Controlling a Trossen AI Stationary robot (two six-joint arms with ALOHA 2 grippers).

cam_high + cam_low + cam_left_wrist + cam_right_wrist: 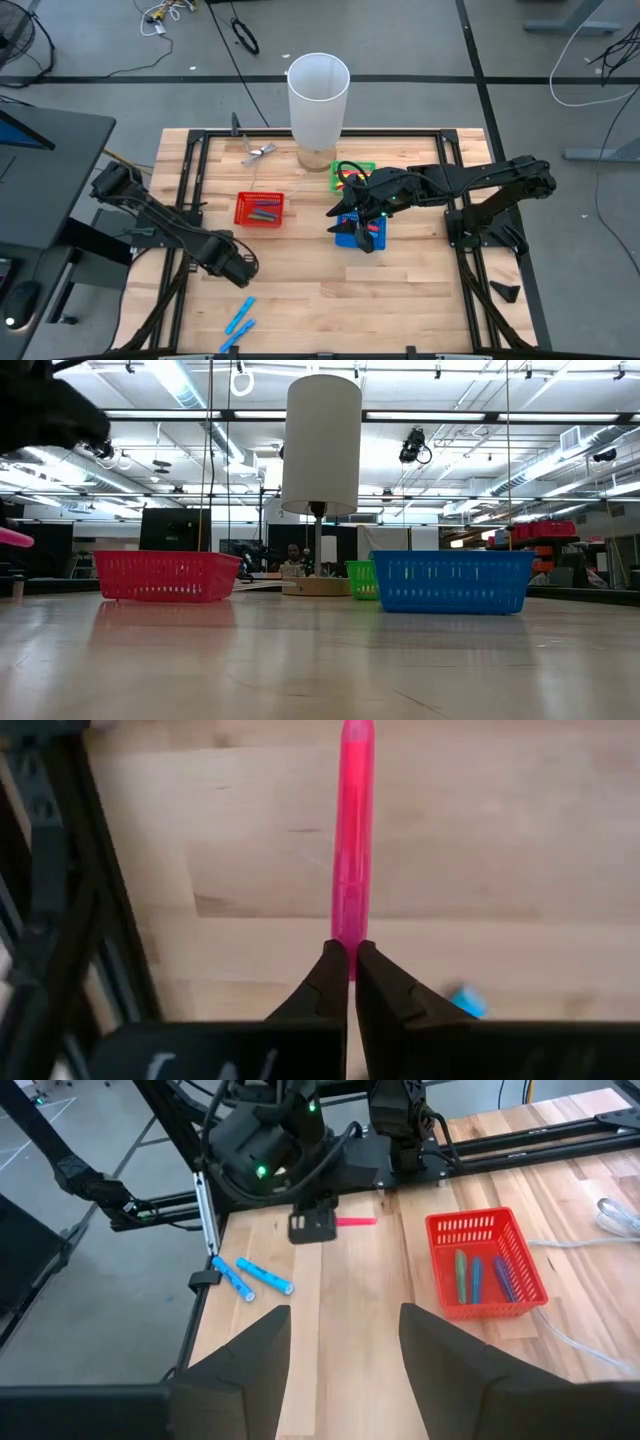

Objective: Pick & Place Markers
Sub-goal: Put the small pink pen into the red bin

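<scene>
My left gripper point(350, 952) is shut on a pink marker point(354, 840) above the table's near left part point(240, 265). The right wrist view shows it point(315, 1228) with the marker point(356, 1222) sticking out sideways. Two light blue markers point(250, 1278) lie flat on the wood near the front edge point(238, 320). The red basket point(260, 208) holds several markers point(480, 1278). My right gripper point(345, 1315) hangs open above the blue basket point(358, 238), with nothing between its fingers. My left gripper pinches the pink marker by one end point(350, 958) between its two fingertips. The fingers come from above, pointing down. The marker sticks out level to one side, lifted clear of the table point(12, 538).
A tall white cylinder point(318, 95) stands at the table's far middle, with a green basket point(352, 175) to its right. The black frame rails point(190, 190) run along the table's sides. The two light blue markers lie between the red basket and the front edge.
</scene>
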